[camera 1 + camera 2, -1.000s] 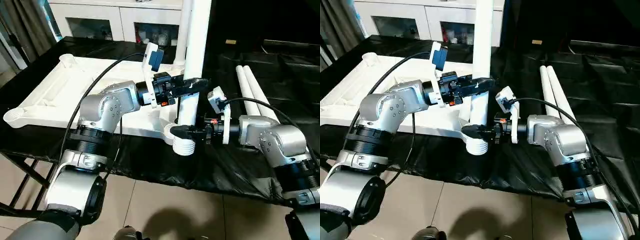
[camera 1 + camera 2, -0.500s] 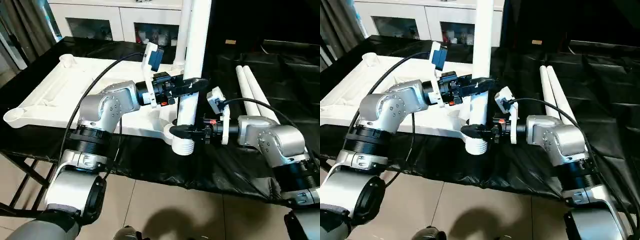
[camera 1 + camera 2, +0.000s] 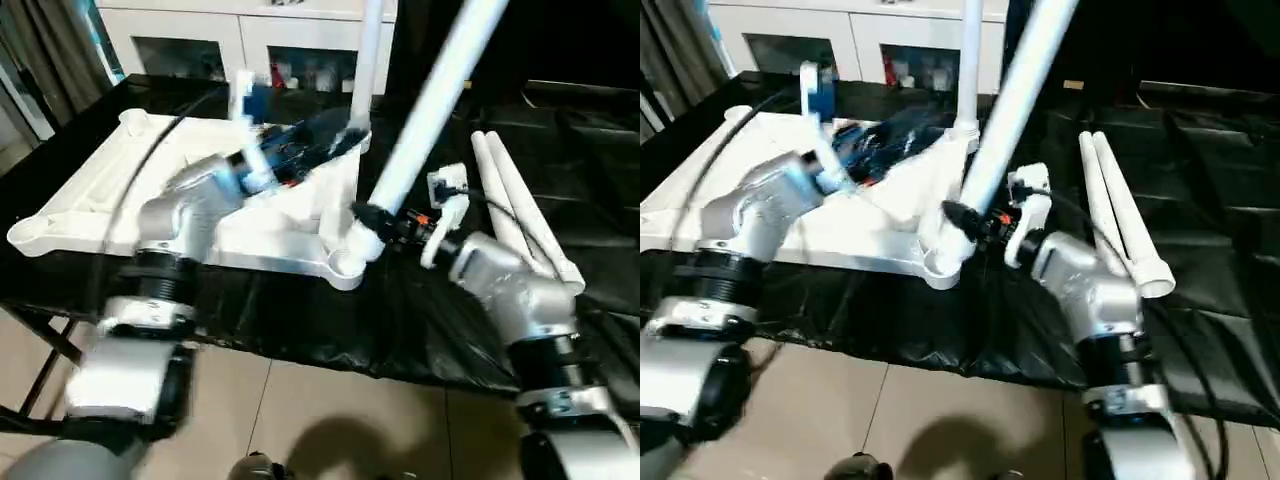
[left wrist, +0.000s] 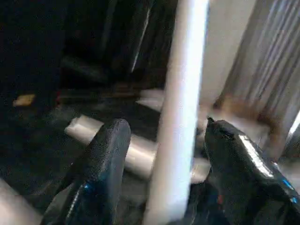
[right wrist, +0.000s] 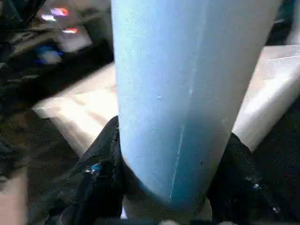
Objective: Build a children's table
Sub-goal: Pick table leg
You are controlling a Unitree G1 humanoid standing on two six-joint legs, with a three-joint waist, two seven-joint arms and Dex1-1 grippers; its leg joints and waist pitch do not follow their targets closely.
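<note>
At the tabletop's [image 3: 120, 200] near corner socket, right gripper [image 3: 362, 215] clasps a tilted leg [image 3: 420, 130]; left gripper [image 4: 164, 159] gapes; no legible writing.

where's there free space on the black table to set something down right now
Free: the black sheet right of the two spare legs, and the near strip in front of the tabletop. Crowded: the near corner socket, where the right claw grips a tilted leg.

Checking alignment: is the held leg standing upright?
No, the leg leans steeply toward the robot's right from the corner socket.
</note>
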